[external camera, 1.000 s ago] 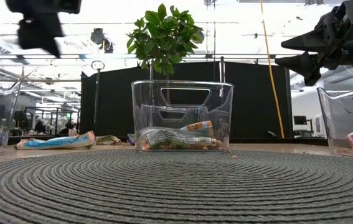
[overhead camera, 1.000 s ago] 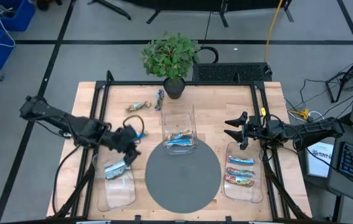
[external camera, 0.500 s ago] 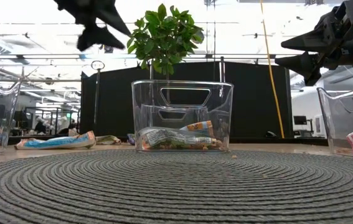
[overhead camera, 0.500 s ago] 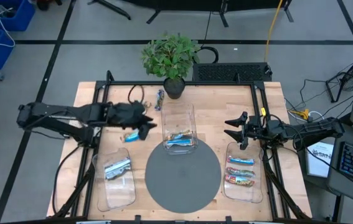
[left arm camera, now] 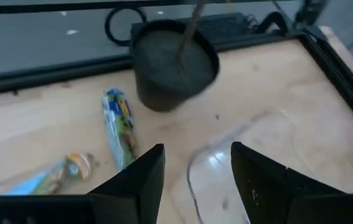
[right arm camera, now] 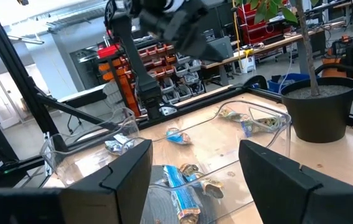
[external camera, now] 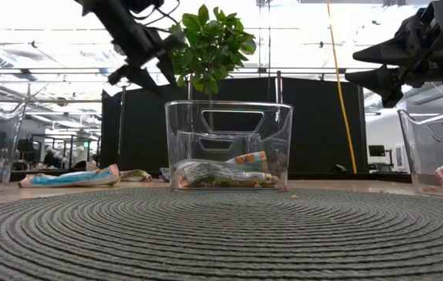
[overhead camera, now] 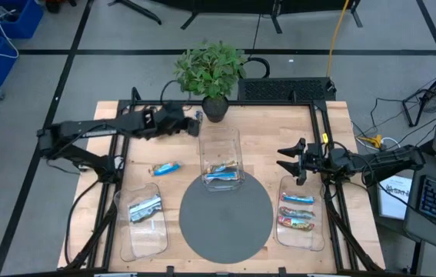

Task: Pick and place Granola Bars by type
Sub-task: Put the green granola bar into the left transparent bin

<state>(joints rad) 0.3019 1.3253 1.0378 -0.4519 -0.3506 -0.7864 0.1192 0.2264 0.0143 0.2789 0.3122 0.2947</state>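
Granola Bars [left arm camera: 120,127] beside plant pot [left arm camera: 173,71] in left wrist view, left pincer [left arm camera: 195,180] apart, empty

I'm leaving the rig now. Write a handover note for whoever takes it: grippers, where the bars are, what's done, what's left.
Left gripper: open, empty, above the table's far edge near the potted plant.
Right gripper: open, empty, waiting over the right tray.
Done: two silver bars in the left tray; bars in the middle tray; three bars in the right tray.
Left: a blue bar loose on the wood beside the middle tray, and two bars by the plant pot.
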